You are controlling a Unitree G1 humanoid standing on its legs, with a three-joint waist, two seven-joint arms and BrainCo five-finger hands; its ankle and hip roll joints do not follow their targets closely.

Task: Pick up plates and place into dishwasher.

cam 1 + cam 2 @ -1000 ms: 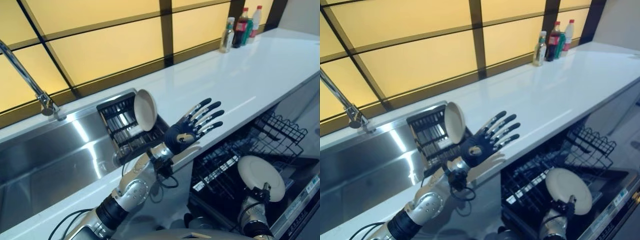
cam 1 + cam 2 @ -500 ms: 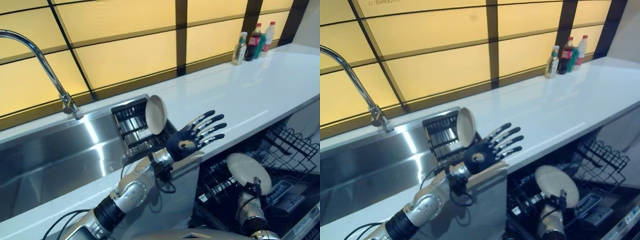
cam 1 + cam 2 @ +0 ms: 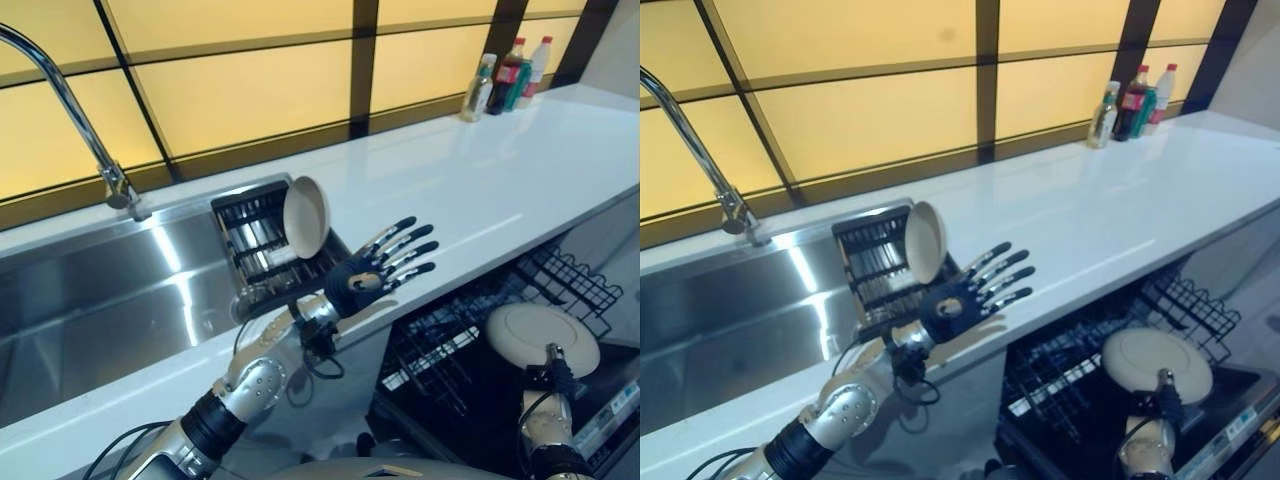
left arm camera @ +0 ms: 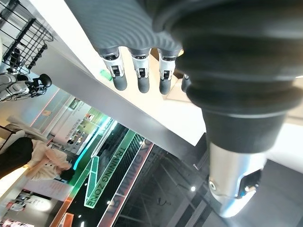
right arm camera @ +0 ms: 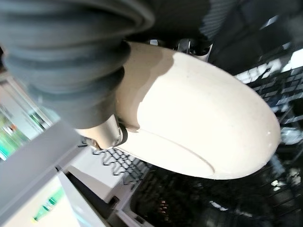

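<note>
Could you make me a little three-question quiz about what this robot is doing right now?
1. True or false: the right hand holds a cream plate above the dishwasher rack.
2. Where does the second plate stand? A) flat on the white counter; B) on edge in the dark rack in the sink; C) in the left hand.
3. Fill in: the left hand's fingers are spread and hold ____.

Key: 1 true; 2 B; 3 nothing.
</note>
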